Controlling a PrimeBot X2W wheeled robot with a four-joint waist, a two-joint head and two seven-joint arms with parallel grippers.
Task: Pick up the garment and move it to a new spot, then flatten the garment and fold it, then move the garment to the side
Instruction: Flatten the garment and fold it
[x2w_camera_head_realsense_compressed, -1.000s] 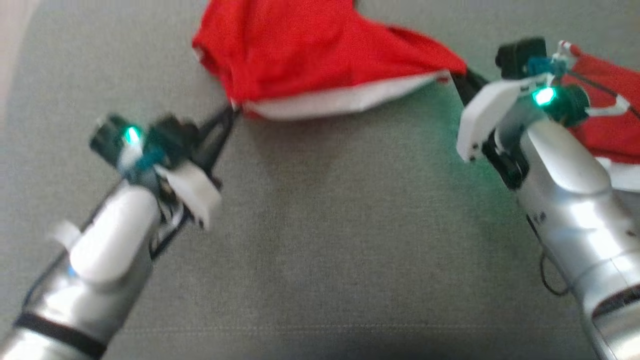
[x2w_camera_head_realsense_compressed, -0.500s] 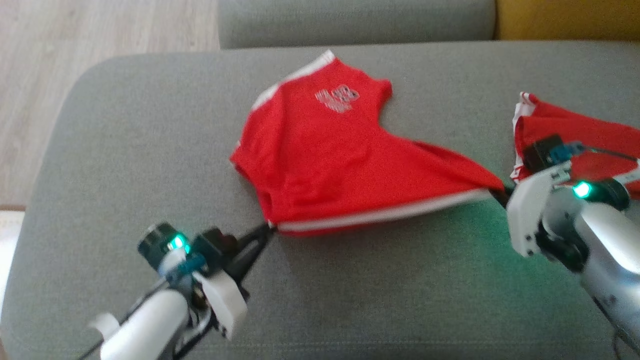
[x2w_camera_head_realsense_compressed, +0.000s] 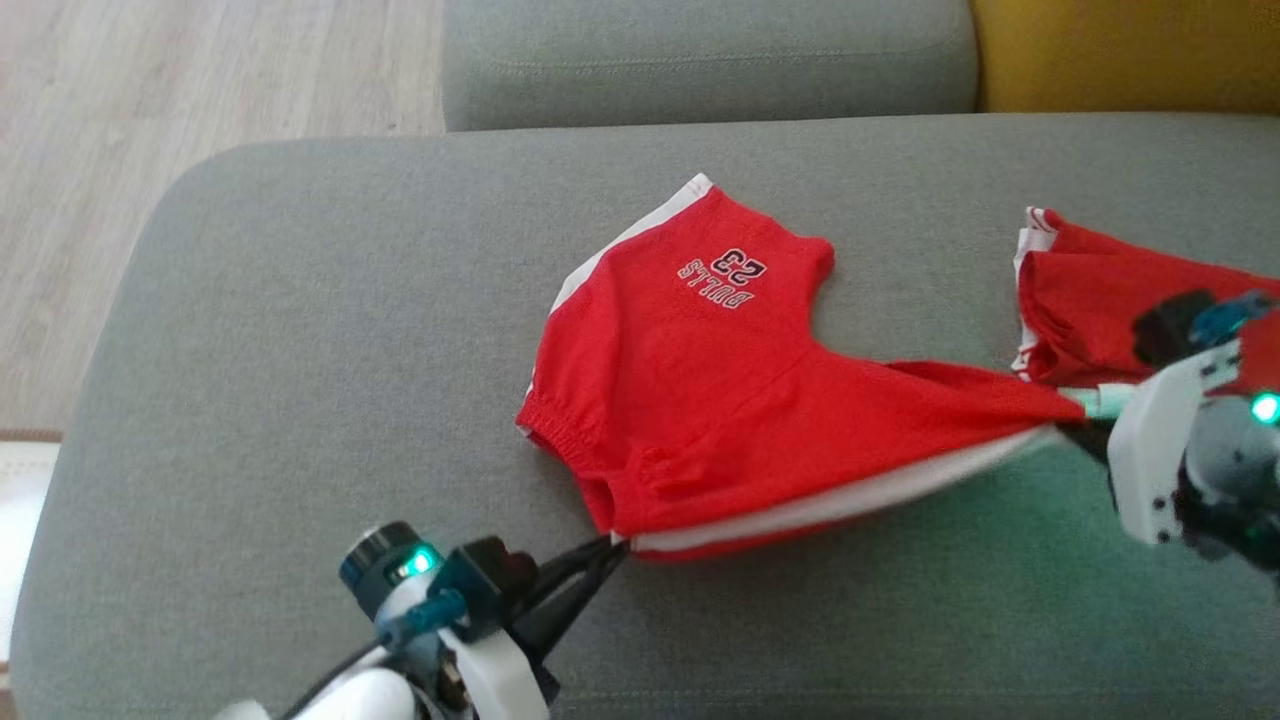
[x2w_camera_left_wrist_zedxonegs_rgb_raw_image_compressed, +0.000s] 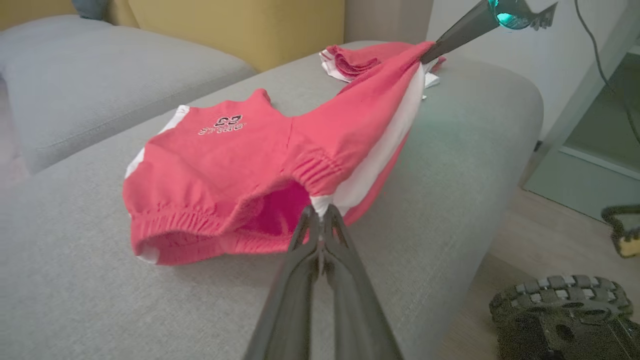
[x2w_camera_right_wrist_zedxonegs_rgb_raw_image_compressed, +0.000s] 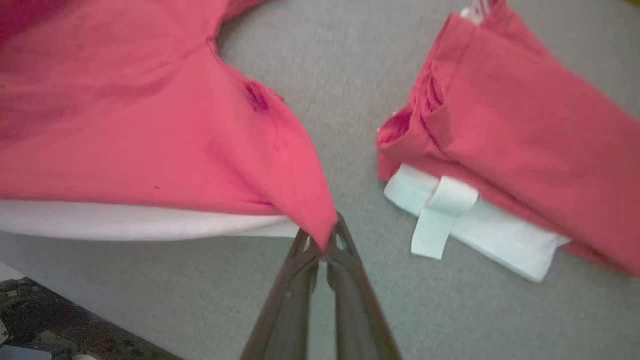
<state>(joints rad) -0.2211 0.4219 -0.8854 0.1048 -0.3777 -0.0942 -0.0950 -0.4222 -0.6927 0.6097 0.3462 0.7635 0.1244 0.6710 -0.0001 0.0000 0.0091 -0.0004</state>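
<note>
On grey sofa cushion (x2w_camera_head_realsense_compressed: 300, 350) by wooden floor (x2w_camera_head_realsense_compressed: 200, 80), red shorts (x2w_camera_head_realsense_compressed: 700, 400), left fingers (x2w_camera_left_wrist_zedxonegs_rgb_raw_image_compressed: 294, 295) and right fingers (x2w_camera_right_wrist_zedxonegs_rgb_raw_image_compressed: 290, 310) pinching corners.

Folded red-and-white garment (x2w_camera_head_realsense_compressed: 1085, 290) is cut by head view's right edge and partly covered by the right gripper's (x2w_camera_head_realsense_compressed: 1075, 430) wrist housing. Printed word on red-and-white cloth shorts (x2w_camera_left_wrist_zedxonegs_rgb_raw_image_compressed: 225, 165) is left unreadable in left wrist view.

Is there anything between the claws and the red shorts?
Nothing visible: the left claw and the right claw are both shut on corners of the red shorts. A second red garment lies on the sofa beside the right claw.
</note>
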